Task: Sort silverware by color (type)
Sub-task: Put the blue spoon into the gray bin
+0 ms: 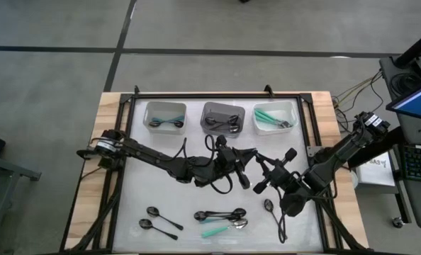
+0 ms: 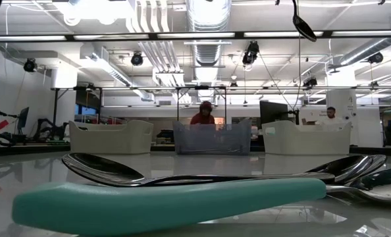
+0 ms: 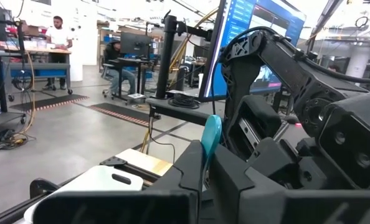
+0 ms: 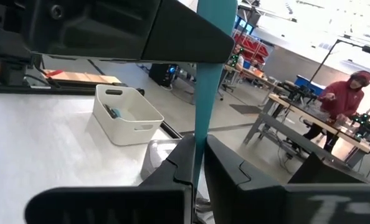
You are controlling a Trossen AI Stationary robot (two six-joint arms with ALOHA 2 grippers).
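One spoon with a teal handle (image 4: 207,74) is held above the table's middle, between both grippers. My left gripper (image 1: 247,164) comes from the table's left and is shut on it. My right gripper (image 1: 261,170) comes from the right and is shut on the same handle. In the high view the arms hide the spoon. A dark spoon bowl (image 2: 304,26) hangs at the top of the low view. More spoons lie near the front edge: two black ones (image 1: 157,219), a dark cluster (image 1: 221,214), a teal-handled one (image 1: 221,228) and a single spoon (image 1: 268,205). My left gripper pinches the teal handle (image 3: 205,163) between its two fingers. The handle's rounded free end (image 3: 211,127) sticks out past the fingertips. The spoon is clear of the table. My right gripper pinches the same teal handle (image 4: 200,140) between its two fingers. The handle runs straight on from them to the left gripper's finger (image 4: 172,37). The spoon is clear of the table.
Three bins stand in a row at the far side: a white one (image 1: 166,117) with dark and teal spoons, a grey one (image 1: 222,117) with black spoons, and a white one (image 1: 275,117) with teal-handled spoons. People sit at desks in the room beyond.
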